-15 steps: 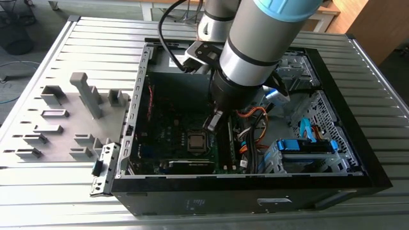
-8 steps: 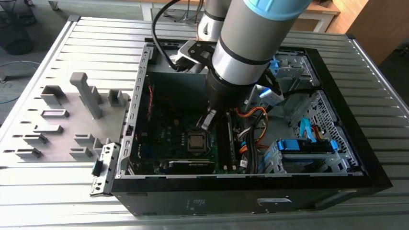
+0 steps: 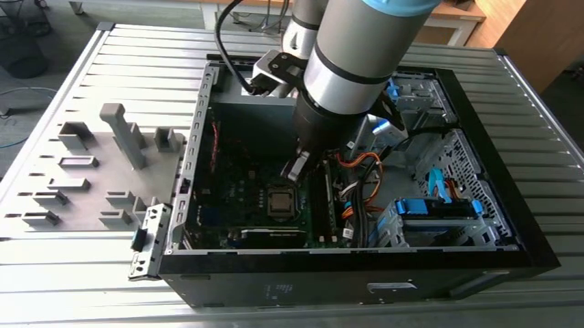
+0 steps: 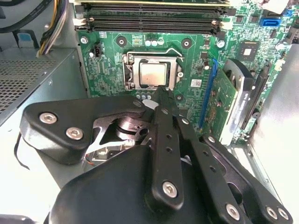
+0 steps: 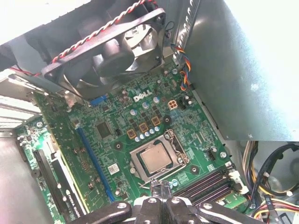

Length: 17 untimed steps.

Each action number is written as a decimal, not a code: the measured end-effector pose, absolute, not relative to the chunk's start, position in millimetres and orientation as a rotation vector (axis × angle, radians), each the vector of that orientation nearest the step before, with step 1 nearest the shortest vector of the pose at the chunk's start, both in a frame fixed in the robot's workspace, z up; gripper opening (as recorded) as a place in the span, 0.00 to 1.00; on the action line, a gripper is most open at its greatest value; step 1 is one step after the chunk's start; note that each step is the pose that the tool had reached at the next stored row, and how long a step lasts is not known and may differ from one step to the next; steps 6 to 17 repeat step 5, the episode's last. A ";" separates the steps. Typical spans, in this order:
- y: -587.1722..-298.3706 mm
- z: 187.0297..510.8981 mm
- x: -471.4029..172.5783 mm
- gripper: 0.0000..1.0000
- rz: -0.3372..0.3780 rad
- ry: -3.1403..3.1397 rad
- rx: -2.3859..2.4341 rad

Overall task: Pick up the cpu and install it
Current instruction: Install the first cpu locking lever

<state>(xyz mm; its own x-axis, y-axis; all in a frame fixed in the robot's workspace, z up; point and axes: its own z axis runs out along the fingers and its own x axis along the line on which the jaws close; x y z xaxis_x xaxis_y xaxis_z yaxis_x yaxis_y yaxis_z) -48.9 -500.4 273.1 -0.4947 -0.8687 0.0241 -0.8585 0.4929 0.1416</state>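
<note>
Pincer (image 4: 163, 93) state first: in the second wrist view we see its black fingers (image 4: 164, 140) drawn together to one narrow tip with no gap and nothing held between them. That tip hangs well above the small square cpu with the pale silvery metal top (image 4: 154, 74), and does not touch it. The cpu lies flat in the metal-framed socket (image 5: 180, 159) on the green motherboard (image 5: 112, 140), beside the long black memory slots (image 4: 149, 21). In the first wrist view a black case fan with a red twisted cable (image 5: 112, 51) stands beyond the socket. In the exterior view we see the arm reaching down into the open black computer case (image 3: 511, 225), which rests on the ribbed grey metal bench (image 3: 82, 287), with grey plastic holder blocks (image 3: 123, 133) at the exterior view's left.
</note>
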 end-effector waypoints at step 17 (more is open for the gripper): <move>-500.4 273.1 -48.9 0.11 -0.171 -2.634 1.528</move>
